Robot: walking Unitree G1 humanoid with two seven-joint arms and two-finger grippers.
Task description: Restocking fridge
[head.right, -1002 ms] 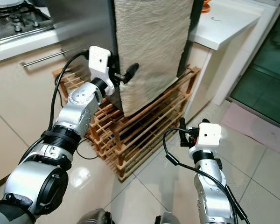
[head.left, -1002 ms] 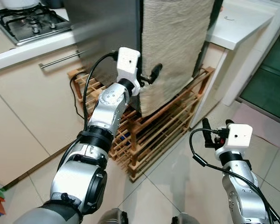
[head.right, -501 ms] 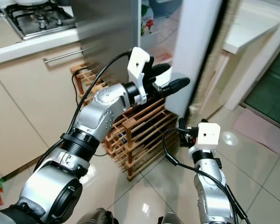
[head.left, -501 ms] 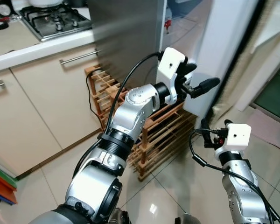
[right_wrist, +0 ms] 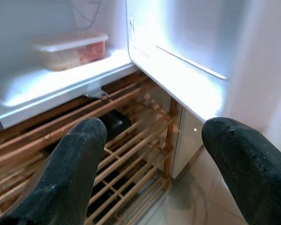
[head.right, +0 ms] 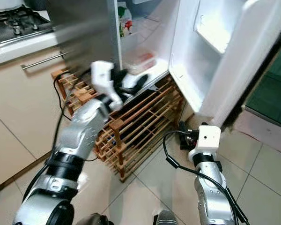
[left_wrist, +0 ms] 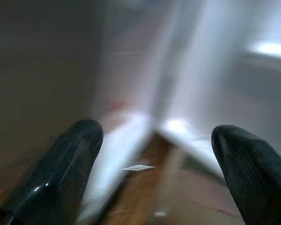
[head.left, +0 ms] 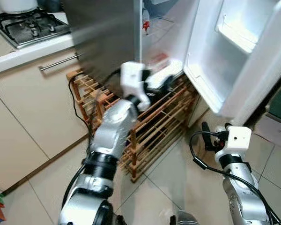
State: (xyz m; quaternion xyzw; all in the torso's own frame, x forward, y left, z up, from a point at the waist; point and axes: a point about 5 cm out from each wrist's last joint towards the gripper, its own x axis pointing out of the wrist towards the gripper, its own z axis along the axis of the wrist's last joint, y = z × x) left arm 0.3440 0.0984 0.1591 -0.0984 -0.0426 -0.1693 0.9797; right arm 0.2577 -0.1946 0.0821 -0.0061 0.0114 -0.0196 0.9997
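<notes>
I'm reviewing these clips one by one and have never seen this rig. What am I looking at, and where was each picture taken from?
This is a humanoid robot with two silver arms. Two pictures come from its head, looking down; two come from cameras on its wrists. The fridge door stands open above a wooden rack. The left gripper reaches toward the fridge's bottom shelf, its fingers open and holding nothing. A lidded food container sits on that shelf. The right gripper is held level, well above the tiled floor, also open and holding nothing.

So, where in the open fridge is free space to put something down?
The bottom shelf is bare in front of and beside the plastic food container. The door shelf looks empty. The left gripper crowds the shelf's front edge.
</notes>
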